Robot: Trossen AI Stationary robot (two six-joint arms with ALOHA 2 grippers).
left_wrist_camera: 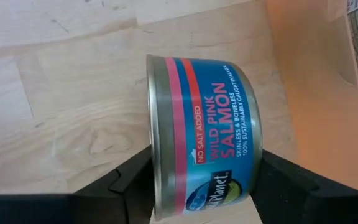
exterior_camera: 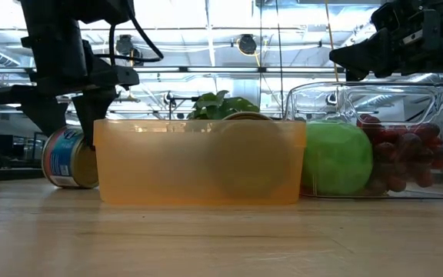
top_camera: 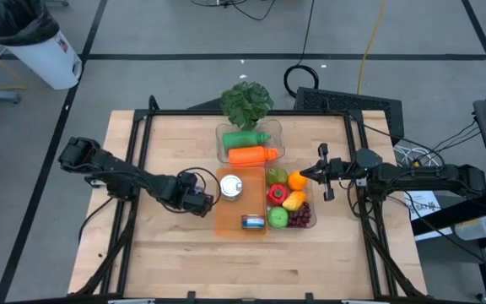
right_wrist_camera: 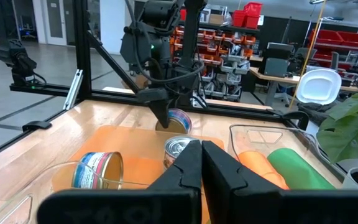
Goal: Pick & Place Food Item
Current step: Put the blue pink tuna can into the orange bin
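A blue and pink salmon can (left_wrist_camera: 204, 134) lies on its side between the fingers of my left gripper (top_camera: 204, 203), just left of the orange bin (top_camera: 226, 221). The low view shows this can (exterior_camera: 69, 159) beside the bin's left wall, on the table top. Two more cans are in the bin, one upright (top_camera: 231, 187) and one on its side (top_camera: 253, 222). My right gripper (top_camera: 314, 174) is shut on nothing and hovers level over the right side of the clear fruit container (top_camera: 309, 221). My left gripper pinches the salmon can between its two fingers (left_wrist_camera: 135, 180), one on each flat end (left_wrist_camera: 156, 155). The fingers come from above, pointing steeply down. The can is held on its side with its label (left_wrist_camera: 219, 124) facing up the wrist view. It still rests on the table.
The fruit container holds a green apple (exterior_camera: 335, 158), grapes (exterior_camera: 402, 158), a red pepper (top_camera: 277, 193) and an orange (top_camera: 297, 179). A second clear container (top_camera: 223, 149) behind the bin holds an orange item and a green one. A leafy plant (top_camera: 245, 101) stands at the far edge.
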